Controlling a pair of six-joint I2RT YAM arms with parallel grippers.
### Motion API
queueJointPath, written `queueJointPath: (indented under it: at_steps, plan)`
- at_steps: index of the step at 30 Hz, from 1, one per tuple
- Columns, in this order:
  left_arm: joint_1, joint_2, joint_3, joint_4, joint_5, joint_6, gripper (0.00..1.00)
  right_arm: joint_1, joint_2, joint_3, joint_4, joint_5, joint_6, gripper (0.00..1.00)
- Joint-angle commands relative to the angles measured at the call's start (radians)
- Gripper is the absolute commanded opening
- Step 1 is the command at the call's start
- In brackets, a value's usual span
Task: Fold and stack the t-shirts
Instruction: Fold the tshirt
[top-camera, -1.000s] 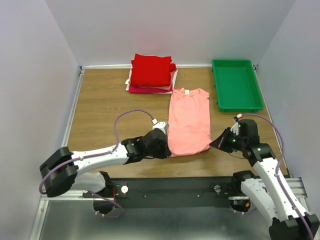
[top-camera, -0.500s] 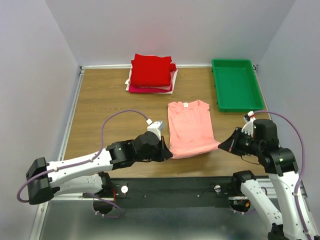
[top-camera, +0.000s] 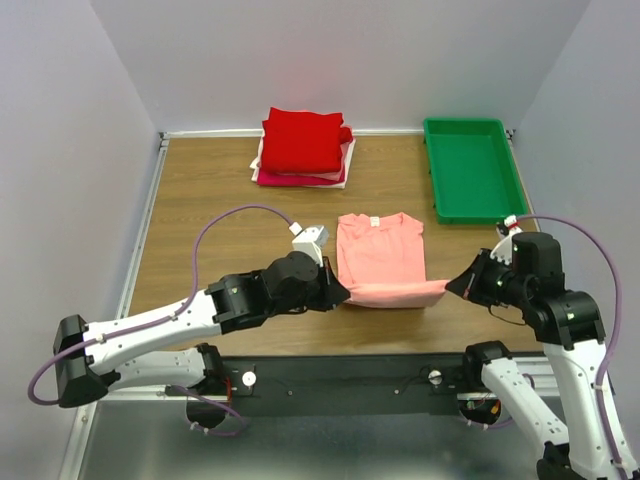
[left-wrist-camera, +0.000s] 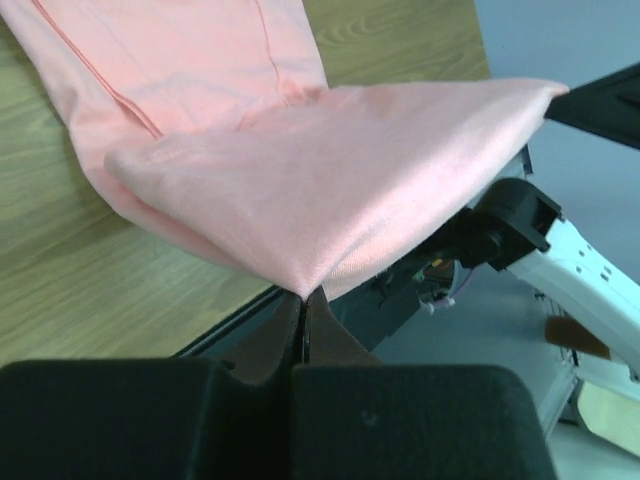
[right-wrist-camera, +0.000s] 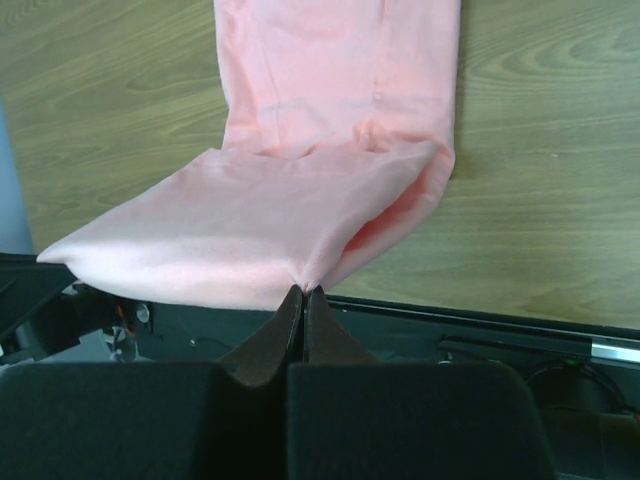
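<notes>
The salmon-pink t-shirt (top-camera: 380, 255) lies at the table's near middle, collar toward the back, its near hem lifted off the wood and stretched between both grippers. My left gripper (top-camera: 343, 293) is shut on the hem's left corner; in the left wrist view (left-wrist-camera: 303, 296) the cloth (left-wrist-camera: 320, 180) fans out from the closed jaws. My right gripper (top-camera: 450, 288) is shut on the right corner; in the right wrist view (right-wrist-camera: 303, 292) the cloth (right-wrist-camera: 260, 235) does the same. The folded bright red shirt (top-camera: 303, 140) tops a stack with white and magenta (top-camera: 298, 178) edges showing beneath.
A green plastic tray (top-camera: 473, 168) stands at the back right, beside the pink shirt's far end. The table's near edge and black rail (top-camera: 400, 385) run just under the lifted hem. White walls close in the table on three sides.
Both grippers have lifted the pink shirt's near hem mostly straight up, so the shirt looks shorter. The right arm has swung outward to the right.
</notes>
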Motion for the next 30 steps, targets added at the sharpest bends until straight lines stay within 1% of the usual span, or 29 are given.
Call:
queueJointPath:
  at_steps: [1,8,11,15,25,30]
  plan:
    - [0.005,0.060,0.080,-0.083,-0.144,-0.003,0.00,-0.004,0.025,-0.008,0.089,0.048,-0.001,0.00]
    - [0.067,0.164,0.161,-0.060,-0.135,0.061,0.00,-0.002,0.106,-0.005,0.189,0.080,0.028,0.00]
    - [0.112,0.172,0.176,-0.045,-0.134,0.087,0.00,-0.004,0.140,0.000,0.222,0.097,0.031,0.00]
    - [0.192,0.190,0.182,0.001,-0.046,0.160,0.00,-0.002,0.186,0.026,0.267,0.108,0.039,0.00]
    - [0.265,0.279,0.268,0.027,-0.022,0.236,0.00,-0.002,0.273,0.047,0.354,0.155,0.060,0.00]
    - [0.301,0.354,0.333,0.012,-0.034,0.265,0.00,-0.004,0.326,0.050,0.384,0.174,0.057,0.00]
